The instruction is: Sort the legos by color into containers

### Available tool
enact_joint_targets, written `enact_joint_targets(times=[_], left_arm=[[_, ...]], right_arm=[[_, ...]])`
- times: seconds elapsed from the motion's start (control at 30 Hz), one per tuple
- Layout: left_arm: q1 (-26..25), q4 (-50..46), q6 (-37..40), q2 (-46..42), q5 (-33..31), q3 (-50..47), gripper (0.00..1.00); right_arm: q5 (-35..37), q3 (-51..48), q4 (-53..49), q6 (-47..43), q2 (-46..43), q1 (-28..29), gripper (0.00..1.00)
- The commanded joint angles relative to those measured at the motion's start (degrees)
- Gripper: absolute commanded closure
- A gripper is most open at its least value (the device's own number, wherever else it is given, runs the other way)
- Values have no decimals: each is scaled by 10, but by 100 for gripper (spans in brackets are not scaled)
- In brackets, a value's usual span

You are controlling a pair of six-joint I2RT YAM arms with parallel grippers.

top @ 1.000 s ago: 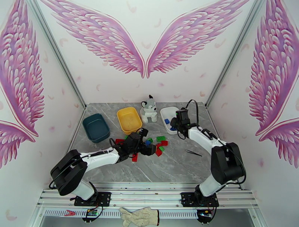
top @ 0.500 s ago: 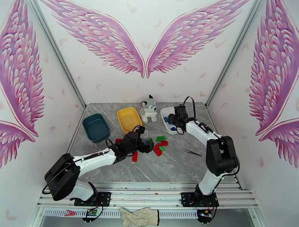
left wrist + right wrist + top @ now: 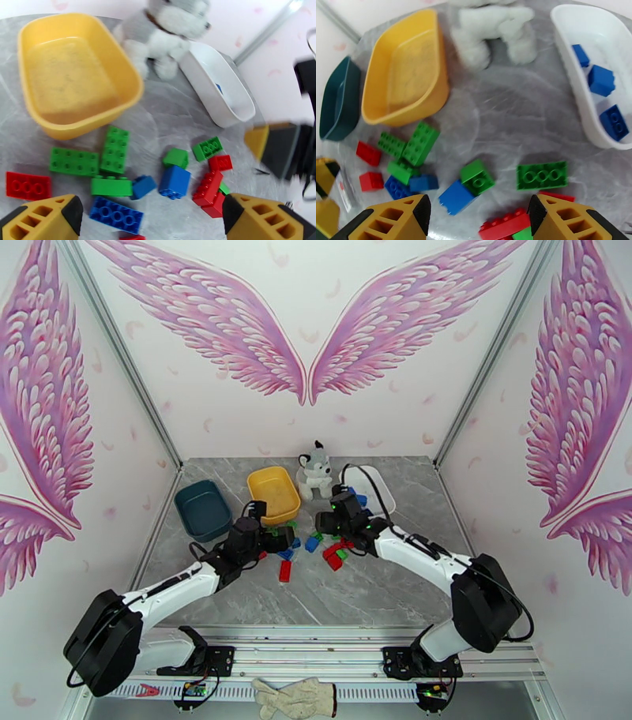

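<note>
A dark teal rounded-rectangle plastic tub [image 3: 203, 511] stood at the left of the grey marbled desk [image 3: 379, 595], well apart from the brick pile. The left end effector [image 3: 152, 227] hovered near the front of the yellow plastic tub [image 3: 79, 79], its yellow-and-black fingers [image 3: 47, 219] spread wide with nothing between them. The small studded red, green and blue plastic legos [image 3: 173, 181] lay scattered on the desk between the two end effectors, with two green bricks [image 3: 114, 150] just beside the yellow tub's near wall. A grey-white plush husky [image 3: 314, 471] sat between the yellow tub and the white plastic tub [image 3: 604, 35]. The right end effector [image 3: 478, 221] hung over the right part of the pile, likewise wide open and empty. Three blue bricks [image 3: 601, 80] lay inside the white tub.
</note>
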Motion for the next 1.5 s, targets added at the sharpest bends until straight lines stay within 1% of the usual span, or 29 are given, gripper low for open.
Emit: enact_joint_targets(times=[0.0, 0.1, 0.27, 0.43, 0.7, 0.9, 1.07, 1.33, 1.47], left_arm=[[22, 11, -28, -34, 18, -21, 1], [32, 9, -31, -49, 22, -27, 1], [35, 8, -31, -55, 25, -29, 1], [35, 12, -34, -46, 30, -30, 1], [35, 19, -38, -34, 37, -30, 1], [35, 19, -39, -37, 38, -31, 1], [35, 20, -39, -36, 39, -31, 1], [34, 17, -39, -40, 39, -31, 1], [35, 16, -38, -42, 37, -30, 1]], right_arm=[[31, -22, 24, 10, 17, 34, 28], [29, -33, 47, 26, 50, 55, 28], [11, -32, 78, 45, 118, 73, 32], [13, -23, 89, 54, 162, 79, 31], [35, 10, 68, 50, 199, 79, 31], [51, 6, 61, 51, 186, 84, 32], [52, 22, 54, 48, 198, 85, 34], [59, 91, 25, 34, 246, 84, 33], [73, 118, 13, 30, 261, 85, 35]])
